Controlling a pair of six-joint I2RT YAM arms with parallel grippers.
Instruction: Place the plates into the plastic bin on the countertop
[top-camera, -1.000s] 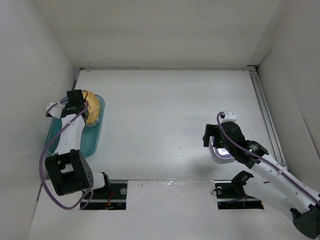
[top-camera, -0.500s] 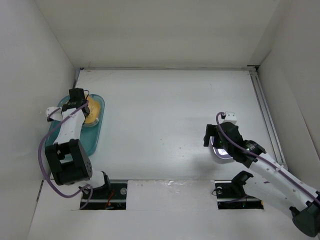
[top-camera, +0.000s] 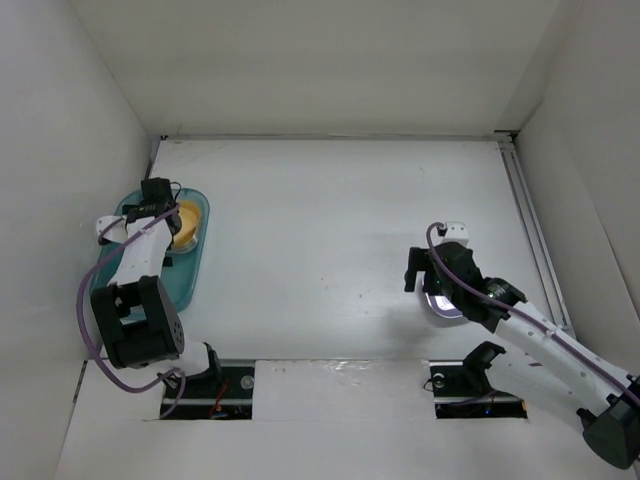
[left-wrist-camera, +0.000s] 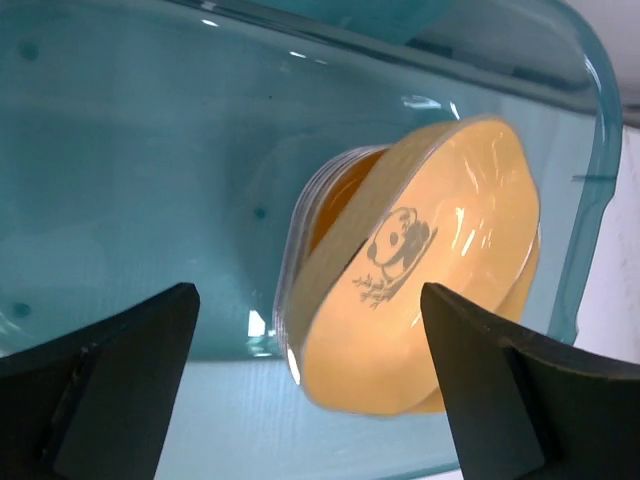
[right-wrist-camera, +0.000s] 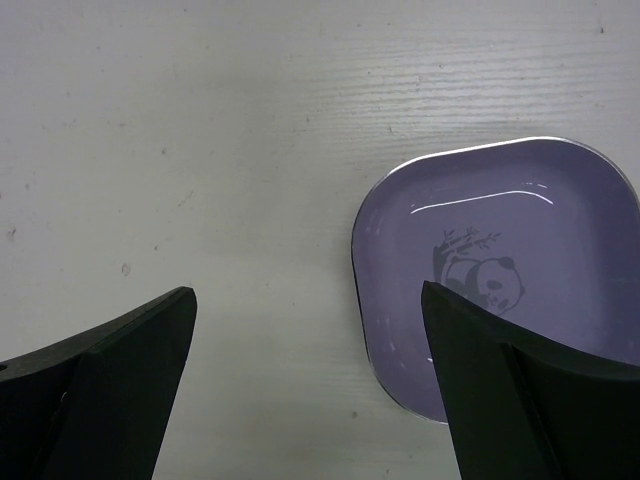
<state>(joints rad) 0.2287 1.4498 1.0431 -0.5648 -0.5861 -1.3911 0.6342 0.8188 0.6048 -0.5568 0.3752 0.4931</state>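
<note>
Right end effector (right-wrist-camera: 305, 292) straddles purple plate (right-wrist-camera: 500, 250) rim

The white-and-black left arm (top-camera: 135, 265) reaches away from its base along the left side, its black two-finger left tool (left-wrist-camera: 308, 295) pointing down, jaws spread wide. The right arm (top-camera: 545, 338) slants in from the lower right; the right tool (right-wrist-camera: 308, 295) faces down, jaws equally wide.
</note>
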